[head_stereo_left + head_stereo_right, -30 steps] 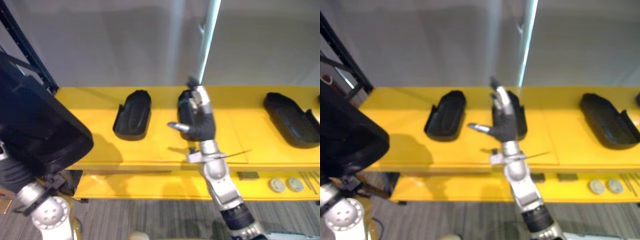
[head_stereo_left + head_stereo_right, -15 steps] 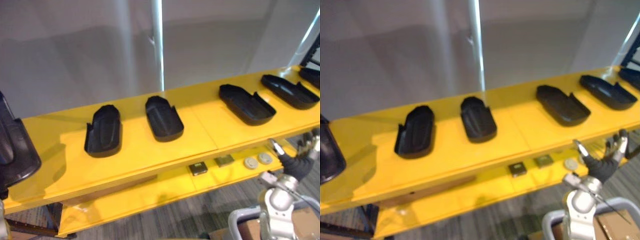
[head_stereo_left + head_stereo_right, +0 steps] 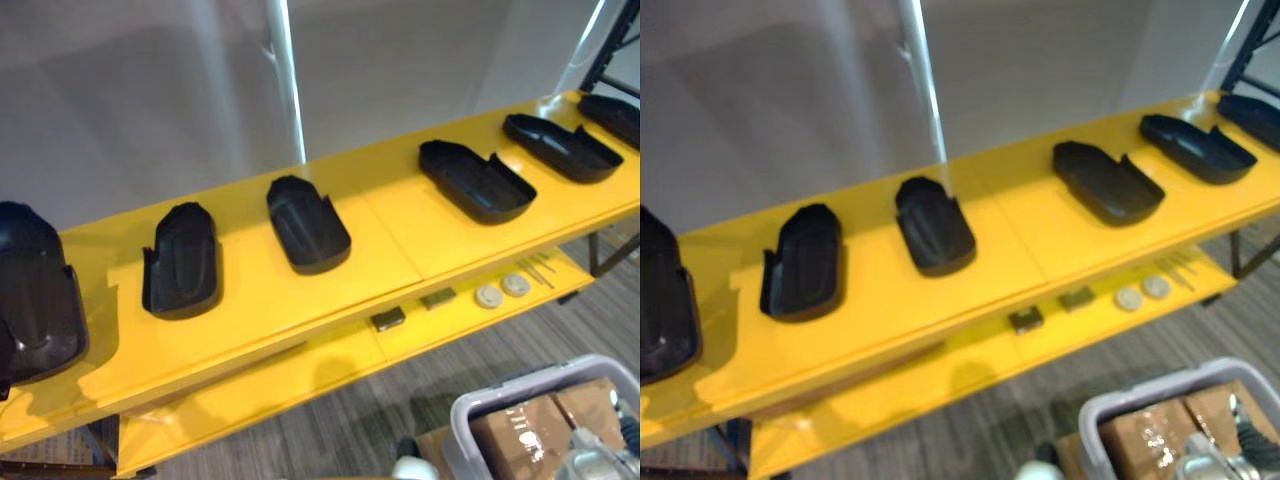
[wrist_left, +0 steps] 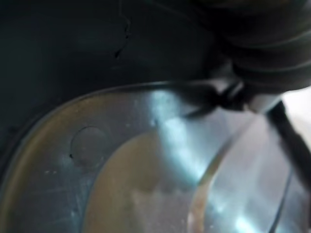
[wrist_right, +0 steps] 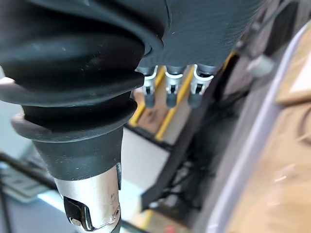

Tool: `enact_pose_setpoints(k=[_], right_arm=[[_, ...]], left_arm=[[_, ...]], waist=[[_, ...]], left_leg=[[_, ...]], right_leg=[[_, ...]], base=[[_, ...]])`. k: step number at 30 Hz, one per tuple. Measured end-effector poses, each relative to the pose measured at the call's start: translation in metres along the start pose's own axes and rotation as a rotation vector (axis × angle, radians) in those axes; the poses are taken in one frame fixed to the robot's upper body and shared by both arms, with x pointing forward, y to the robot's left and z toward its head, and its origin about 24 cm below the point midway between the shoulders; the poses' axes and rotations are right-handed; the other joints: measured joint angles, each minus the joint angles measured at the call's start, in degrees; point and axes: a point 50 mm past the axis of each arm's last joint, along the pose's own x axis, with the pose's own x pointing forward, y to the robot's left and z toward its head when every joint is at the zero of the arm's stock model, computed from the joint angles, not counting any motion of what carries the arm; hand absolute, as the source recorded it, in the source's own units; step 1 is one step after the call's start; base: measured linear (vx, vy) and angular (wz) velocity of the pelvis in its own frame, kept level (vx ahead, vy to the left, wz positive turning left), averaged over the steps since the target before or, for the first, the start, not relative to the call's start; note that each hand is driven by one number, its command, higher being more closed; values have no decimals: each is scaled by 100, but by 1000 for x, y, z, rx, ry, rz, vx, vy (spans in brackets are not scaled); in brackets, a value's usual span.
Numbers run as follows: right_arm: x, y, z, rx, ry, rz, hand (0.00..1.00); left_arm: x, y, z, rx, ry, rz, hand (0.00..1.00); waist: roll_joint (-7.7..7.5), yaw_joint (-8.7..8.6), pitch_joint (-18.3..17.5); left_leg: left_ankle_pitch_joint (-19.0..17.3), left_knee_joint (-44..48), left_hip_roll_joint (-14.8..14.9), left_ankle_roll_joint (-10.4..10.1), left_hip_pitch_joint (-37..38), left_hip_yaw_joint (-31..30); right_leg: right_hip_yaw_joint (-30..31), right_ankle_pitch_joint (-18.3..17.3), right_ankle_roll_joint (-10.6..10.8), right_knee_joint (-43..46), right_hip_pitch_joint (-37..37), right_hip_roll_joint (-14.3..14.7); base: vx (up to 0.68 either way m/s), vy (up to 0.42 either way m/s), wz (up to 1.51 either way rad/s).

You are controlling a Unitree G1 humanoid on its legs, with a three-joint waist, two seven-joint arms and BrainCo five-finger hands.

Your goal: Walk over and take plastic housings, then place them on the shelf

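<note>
Several black plastic housings lie in a row on the yellow shelf point(image 3: 250, 300): one point(image 3: 180, 260) at the left, one point(image 3: 307, 222) beside it, a longer one point(image 3: 475, 180) and others further right. A large black housing point(image 3: 35, 295) is held up at the far left on my left arm; in the left wrist view its dark wall point(image 4: 73, 48) sits close against my left hand point(image 4: 262, 43). My right hand point(image 5: 168, 87) hangs low at the right, open and empty, beside the bin.
A grey bin point(image 3: 470, 415) with cardboard boxes stands on the floor at the lower right. The lower yellow shelf carries two round discs point(image 3: 502, 290) and small blocks point(image 3: 388, 319). A white pole point(image 3: 285, 80) rises behind the shelf, and a dark rack upright point(image 3: 610, 40) stands at the far right.
The camera has swung right along the shelf. My right hand has come away from the middle housing and dropped to the lower right. The large housing stays at the left.
</note>
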Motion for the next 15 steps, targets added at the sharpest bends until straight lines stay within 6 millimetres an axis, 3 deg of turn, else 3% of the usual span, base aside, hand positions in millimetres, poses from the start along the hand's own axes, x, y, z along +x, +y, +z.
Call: enact_pose_setpoints(k=[8,13,14,15], right_arm=[[-6,-7,-33,-87,108,10,0],[-9,-10,-43,-99,155,17,0],[-9,-10,-44,-102,159,17,0],[-10,-10,-45,-103,161,17,0]], left_arm=[[7,-7,3,50,84,-54,100],[7,-7,2,42,101,-54,100],[7,-7,1,42,104,-54,0],[7,-7,1,42,106,-53,0]], waist=[[-179,22,42],[-260,10,50],[-275,2,54],[-283,3,58]], left_leg=[[-97,126,-27,5,-3,24],[-147,187,-79,65,-1,25],[-159,197,-96,77,0,32],[-165,203,-98,80,-1,36]], right_leg=[[15,28,34,-3,42,-46],[-20,37,40,-6,79,-122],[-19,41,36,-9,81,-136],[-19,46,24,-13,81,-140]], base=[[-1,9,-1],[6,29,1],[0,0,0],[-17,19,-4]])
